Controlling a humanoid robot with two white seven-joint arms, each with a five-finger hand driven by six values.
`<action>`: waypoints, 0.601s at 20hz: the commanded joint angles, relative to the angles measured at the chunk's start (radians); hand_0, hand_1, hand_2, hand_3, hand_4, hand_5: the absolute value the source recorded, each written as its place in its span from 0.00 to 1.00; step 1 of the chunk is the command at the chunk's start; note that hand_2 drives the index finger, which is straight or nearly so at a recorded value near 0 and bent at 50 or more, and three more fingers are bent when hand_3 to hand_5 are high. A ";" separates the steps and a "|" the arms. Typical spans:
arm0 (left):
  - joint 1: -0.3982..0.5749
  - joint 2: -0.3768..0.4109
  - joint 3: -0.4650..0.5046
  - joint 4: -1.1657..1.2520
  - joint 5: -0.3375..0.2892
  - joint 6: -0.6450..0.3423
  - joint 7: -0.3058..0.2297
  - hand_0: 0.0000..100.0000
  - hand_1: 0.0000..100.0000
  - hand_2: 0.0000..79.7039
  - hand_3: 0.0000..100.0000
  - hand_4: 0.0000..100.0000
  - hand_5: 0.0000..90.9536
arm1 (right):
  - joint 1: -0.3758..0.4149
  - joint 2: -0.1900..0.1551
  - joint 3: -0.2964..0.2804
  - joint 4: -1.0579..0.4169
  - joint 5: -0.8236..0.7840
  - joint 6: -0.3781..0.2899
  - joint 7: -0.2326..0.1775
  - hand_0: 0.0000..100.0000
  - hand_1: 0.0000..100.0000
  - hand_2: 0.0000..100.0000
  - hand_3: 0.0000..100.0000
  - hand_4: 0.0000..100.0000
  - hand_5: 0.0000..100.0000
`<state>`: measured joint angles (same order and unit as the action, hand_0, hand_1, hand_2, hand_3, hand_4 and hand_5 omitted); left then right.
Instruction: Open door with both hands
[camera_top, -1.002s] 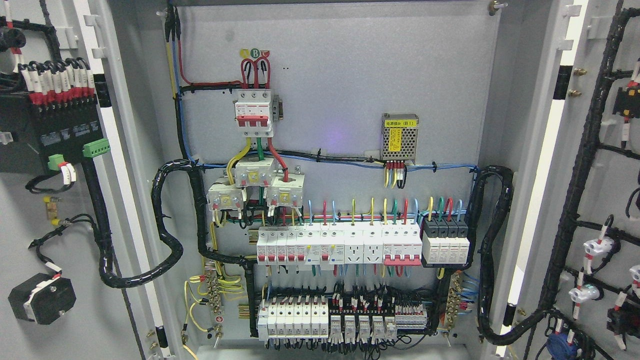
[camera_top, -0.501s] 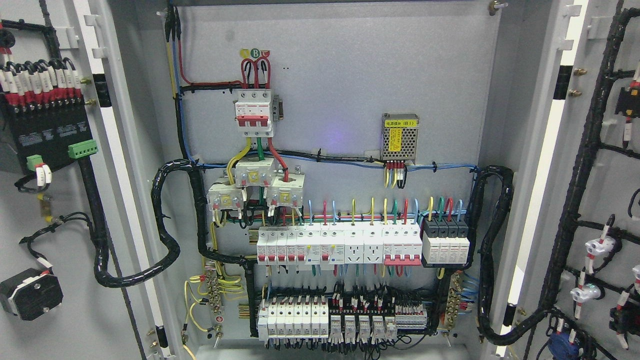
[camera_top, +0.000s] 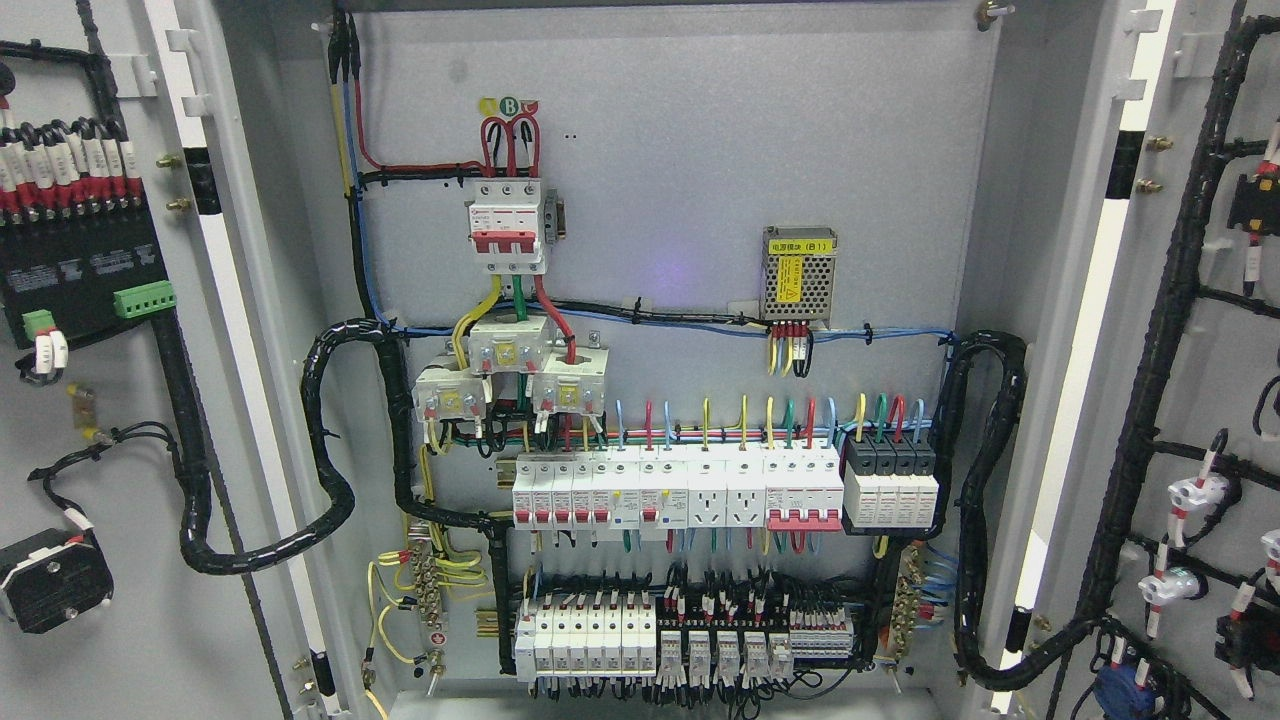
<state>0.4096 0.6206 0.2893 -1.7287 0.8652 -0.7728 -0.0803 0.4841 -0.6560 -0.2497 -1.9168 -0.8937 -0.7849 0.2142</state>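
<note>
Both cabinet doors stand open: the left door (camera_top: 110, 560) at the picture's left edge, the right door (camera_top: 1215, 360) at its right edge. Between them, the back panel (camera_top: 700, 180) carries breakers (camera_top: 670, 490). No hand appears; hand state cannot be determined.

An industrial electrical installation: a grey steel cabinet (camera_top: 680, 200) stands open, its backplate carrying rail-mounted circuit breakers (camera_top: 680, 490), a power supply (camera_top: 799, 275) and bundled wiring looms (camera_top: 330, 440).
</note>
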 joint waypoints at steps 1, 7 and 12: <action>-0.023 0.027 0.034 0.092 0.006 -0.427 -0.001 0.00 0.00 0.00 0.00 0.03 0.00 | 0.039 -0.011 0.006 -0.054 -0.001 -0.286 0.001 0.00 0.00 0.00 0.00 0.00 0.00; -0.080 0.027 0.027 0.155 0.000 -0.313 -0.001 0.00 0.00 0.00 0.00 0.03 0.00 | 0.057 -0.027 0.007 -0.063 -0.001 -0.316 0.001 0.00 0.00 0.00 0.00 0.00 0.00; -0.114 0.027 0.022 0.211 -0.005 -0.254 -0.004 0.00 0.00 0.00 0.00 0.03 0.00 | 0.064 -0.036 0.033 -0.088 -0.001 -0.327 0.001 0.00 0.00 0.00 0.00 0.00 0.00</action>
<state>0.3332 0.6384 0.3072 -1.6256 0.8640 -0.7728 -0.0792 0.5355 -0.6725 -0.2395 -1.9623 -0.8942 -0.7849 0.2143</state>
